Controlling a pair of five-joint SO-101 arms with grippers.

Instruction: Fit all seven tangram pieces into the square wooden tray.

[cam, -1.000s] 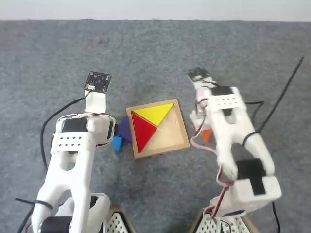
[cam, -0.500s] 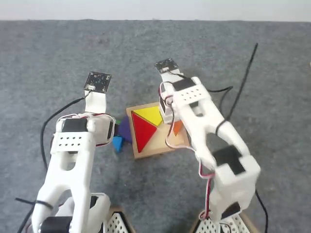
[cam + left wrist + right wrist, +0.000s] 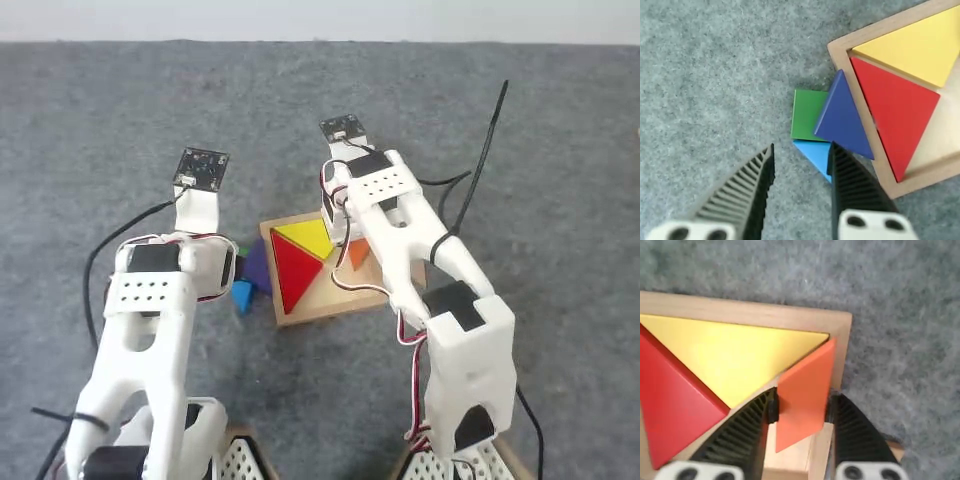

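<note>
Right wrist view: right hand (image 3: 801, 403) clamps flat orange piece (image 3: 807, 377) over wooden tray (image 3: 765, 312) corner; left hand (image 3: 801, 151) parted, empty.

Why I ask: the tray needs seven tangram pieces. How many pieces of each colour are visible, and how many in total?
yellow piece: 1
red piece: 1
orange piece: 1
dark blue piece: 1
green piece: 1
light blue piece: 1
wood-coloured piece: 1
Total: 7

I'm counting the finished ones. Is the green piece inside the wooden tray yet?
No, the green piece lies outside the wooden tray, next to the dark blue triangle.
</note>
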